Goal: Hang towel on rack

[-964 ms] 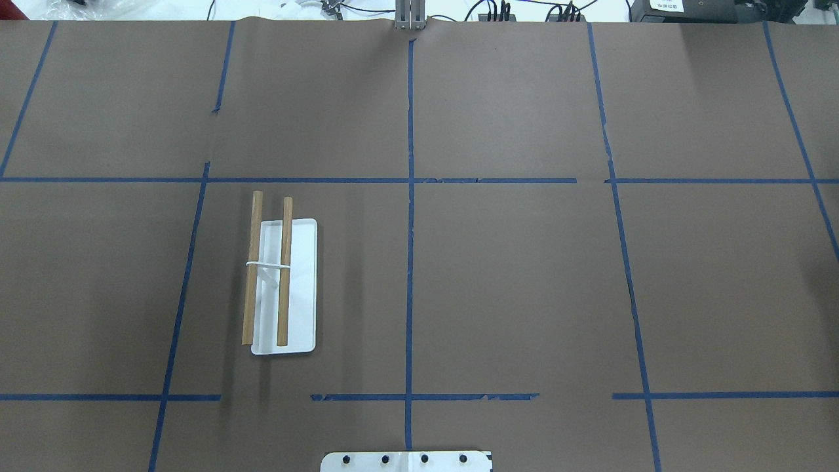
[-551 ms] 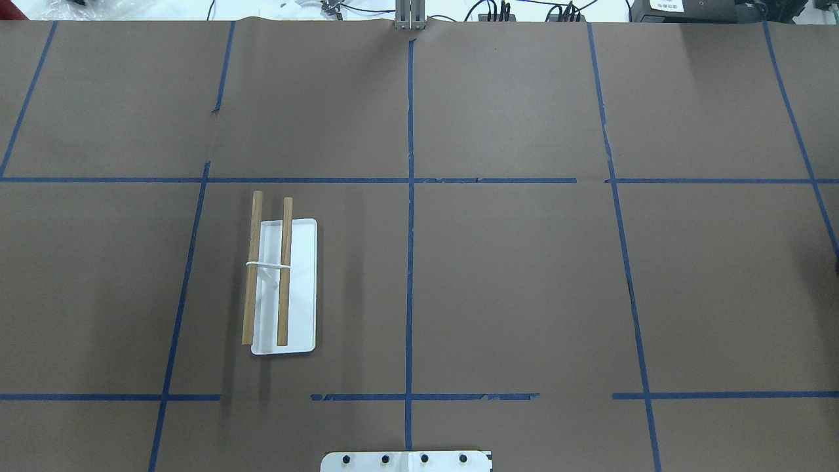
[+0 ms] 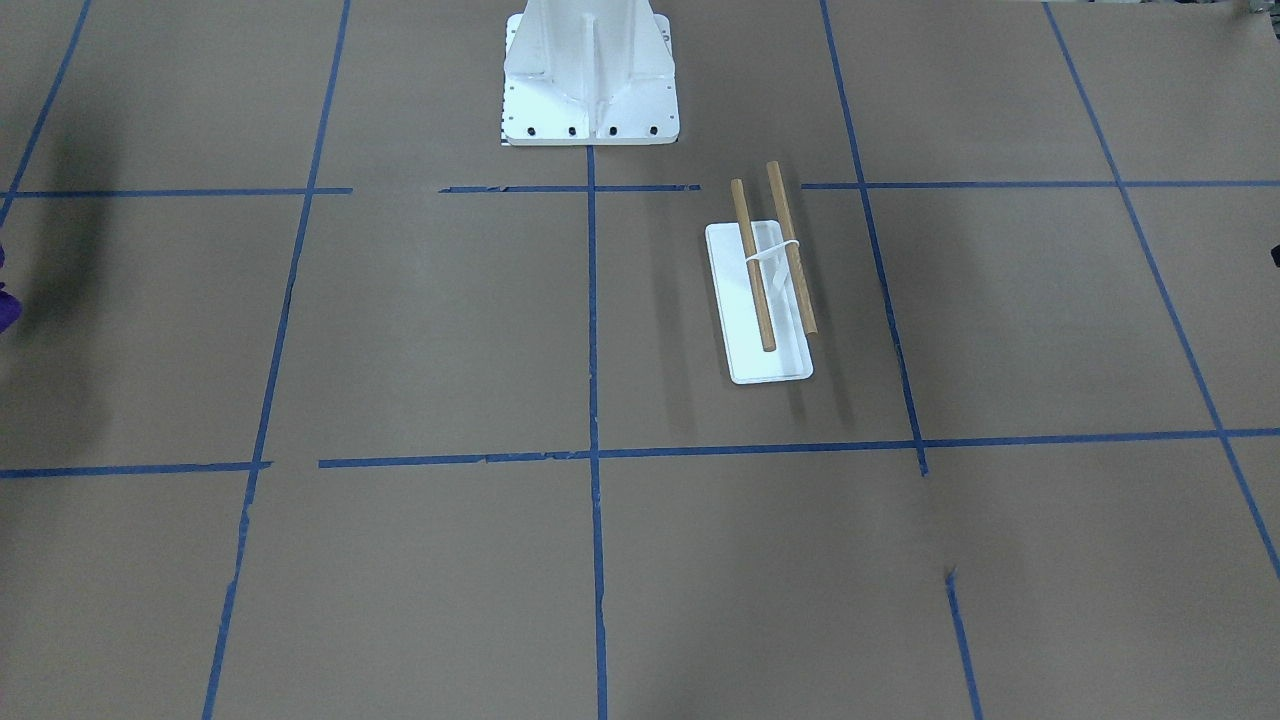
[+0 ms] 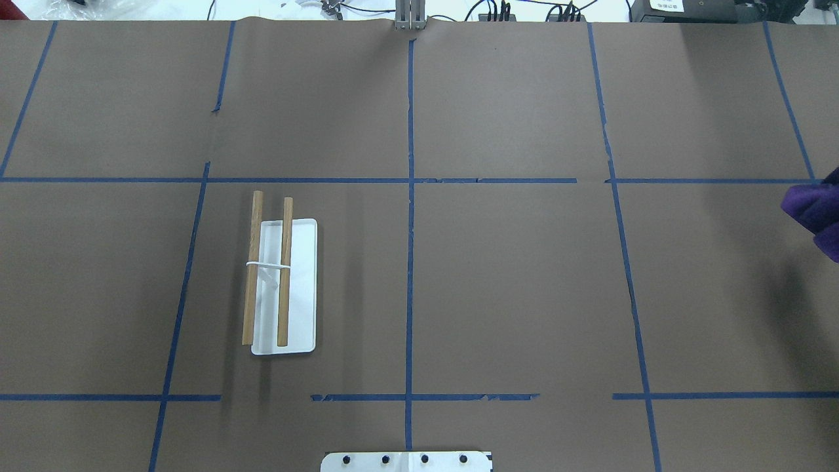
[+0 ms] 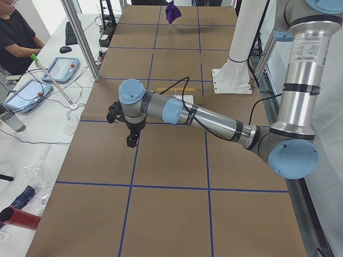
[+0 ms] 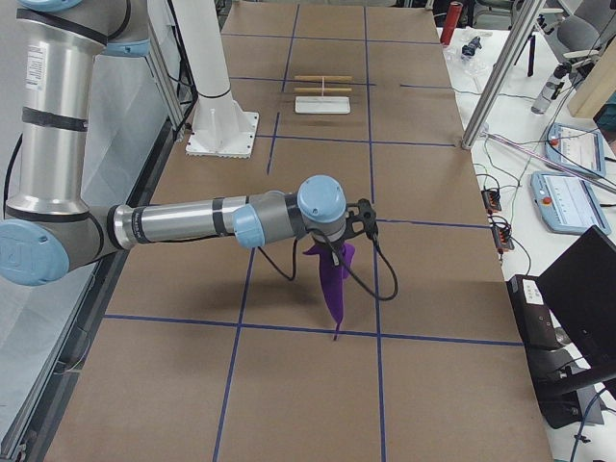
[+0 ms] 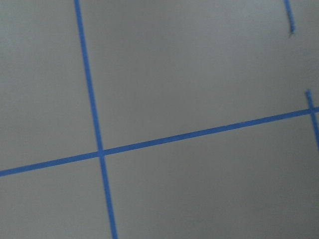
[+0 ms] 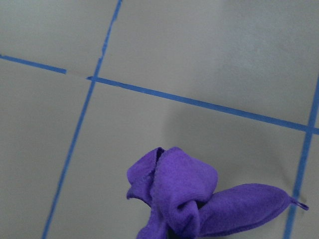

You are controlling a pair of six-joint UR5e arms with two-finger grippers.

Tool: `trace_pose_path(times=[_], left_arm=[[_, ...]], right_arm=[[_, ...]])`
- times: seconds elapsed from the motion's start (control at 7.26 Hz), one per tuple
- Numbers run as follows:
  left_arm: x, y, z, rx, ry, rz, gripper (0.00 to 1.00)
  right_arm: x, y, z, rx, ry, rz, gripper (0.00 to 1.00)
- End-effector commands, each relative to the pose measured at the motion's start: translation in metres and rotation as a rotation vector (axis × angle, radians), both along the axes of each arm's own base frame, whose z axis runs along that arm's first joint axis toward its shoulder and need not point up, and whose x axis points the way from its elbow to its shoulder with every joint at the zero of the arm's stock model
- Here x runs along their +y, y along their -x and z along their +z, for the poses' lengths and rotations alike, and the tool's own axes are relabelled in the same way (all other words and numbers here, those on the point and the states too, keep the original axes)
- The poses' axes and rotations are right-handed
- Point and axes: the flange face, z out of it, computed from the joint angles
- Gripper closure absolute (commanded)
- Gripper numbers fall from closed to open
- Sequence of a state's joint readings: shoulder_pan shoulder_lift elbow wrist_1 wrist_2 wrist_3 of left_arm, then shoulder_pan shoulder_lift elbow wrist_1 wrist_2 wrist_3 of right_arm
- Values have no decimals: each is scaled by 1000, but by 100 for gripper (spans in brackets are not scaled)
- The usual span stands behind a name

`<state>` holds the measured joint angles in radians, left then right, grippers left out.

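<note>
The rack (image 4: 303, 295) stands on the table's left half, a white base with two wooden dowels; it also shows in the front view (image 3: 765, 300) and far off in the right view (image 6: 322, 96). The purple towel (image 8: 184, 199) hangs bunched from my right gripper (image 6: 330, 252) above the table, its tip near the surface (image 6: 334, 289). It enters the overhead view at the right edge (image 4: 816, 210). The fingers show above the cloth. My left gripper (image 5: 131, 142) hovers over bare table at the left end; I cannot tell whether it is open.
The white bolted robot pedestal (image 3: 590, 70) stands at the near middle edge. Brown paper with blue tape lines (image 4: 409, 262) covers the table. An operator (image 5: 16, 32) sits at a side bench with tablets. A metal post (image 6: 496, 77) stands by the far edge.
The purple towel has come into the overhead view at the right edge, moving left. The rack has not moved.
</note>
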<state>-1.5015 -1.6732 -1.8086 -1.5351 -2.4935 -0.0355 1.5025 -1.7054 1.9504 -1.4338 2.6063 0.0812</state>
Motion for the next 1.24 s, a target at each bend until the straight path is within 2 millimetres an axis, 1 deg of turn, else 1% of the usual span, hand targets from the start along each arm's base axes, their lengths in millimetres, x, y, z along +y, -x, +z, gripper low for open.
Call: trace_pose_path(times=[0.0,0.14,0.28,0.41,0.55,0.69,0.83,0.96,1.1], left_arm=[[-11,-23,-66,140,87,-78,0],[-19,-58,-104,181,170,-113,0],[-29,-91,-146,221,250,-145,0],[-34,-119,-174,245,326,-157,0],[-37,-157,-207,273,431,-167,0],[-28,-206,-252,310,513,-144,0],[-23,-243,-272,352,636,-173,0],[-15,-260,-280,429,689,-179,1],[0,-288,-285,470,789,-165,2]], right_arm=[[-30,57,-126,-85,-39,-25,100],[-43,93,-179,-122,-46,-51,100],[-49,138,-232,-163,-29,-88,100],[-49,172,-277,-197,-23,-116,100],[-41,215,-309,-215,-21,-172,100],[-33,249,-336,-216,-42,-184,100],[-22,284,-361,-212,-77,-192,100],[-11,308,-375,-211,-120,-199,100],[-4,327,-391,-217,-147,-210,100]])
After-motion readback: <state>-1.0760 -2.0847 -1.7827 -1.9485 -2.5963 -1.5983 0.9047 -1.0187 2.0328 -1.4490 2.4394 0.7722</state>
